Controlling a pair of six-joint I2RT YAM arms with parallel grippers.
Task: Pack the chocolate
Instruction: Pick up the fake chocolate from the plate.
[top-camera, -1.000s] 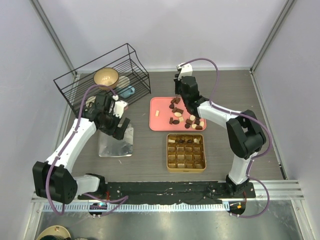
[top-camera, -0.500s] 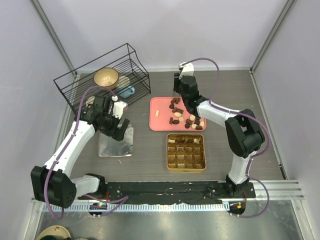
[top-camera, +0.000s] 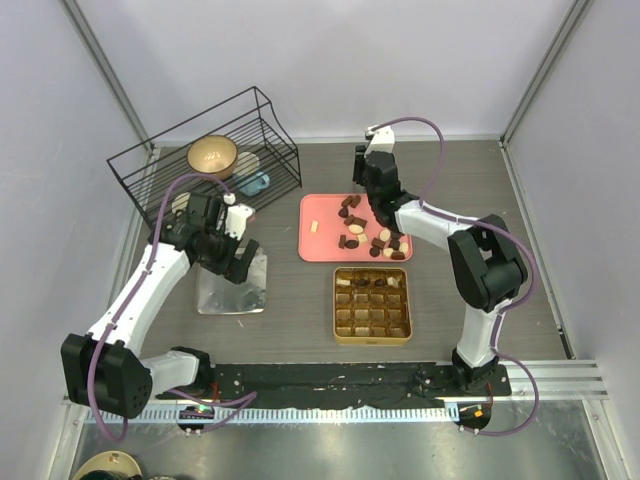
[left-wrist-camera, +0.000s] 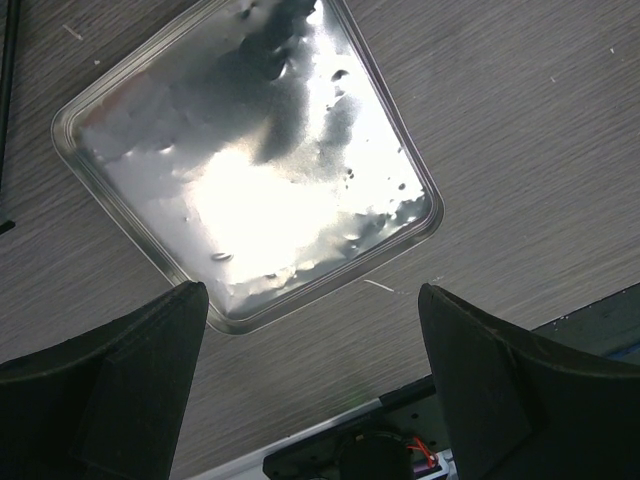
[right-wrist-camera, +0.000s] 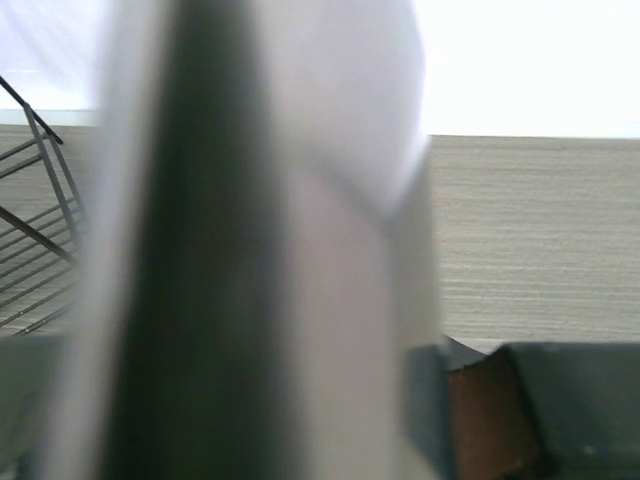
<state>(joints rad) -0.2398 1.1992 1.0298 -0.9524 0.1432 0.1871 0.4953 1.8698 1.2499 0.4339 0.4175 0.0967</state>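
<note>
Loose chocolate (top-camera: 376, 240) pieces, dark brown and cream-topped, lie scattered on the pink tray (top-camera: 320, 245). In front of it is the gold gridded tin (top-camera: 336, 305), with pieces in some cells. My right gripper (top-camera: 365, 185) hangs over the tray's far edge. In the right wrist view a blurred band close to the lens hides most of the jaws. A brown piece (right-wrist-camera: 486, 420) shows there against a dark finger (right-wrist-camera: 570, 410); whether it is gripped I cannot tell. My left gripper (top-camera: 235, 258) (left-wrist-camera: 312, 340) is open and empty above the silver lid (left-wrist-camera: 250, 160) (top-camera: 232, 290).
A black wire rack (top-camera: 170, 150) stands at the back left with a gold bowl (top-camera: 212, 155) inside and a blue object (top-camera: 256, 183) by it. The black base rail (top-camera: 330, 380) runs along the near edge.
My right wrist has shifted slightly right over the pink tray. The left arm has barely moved.
</note>
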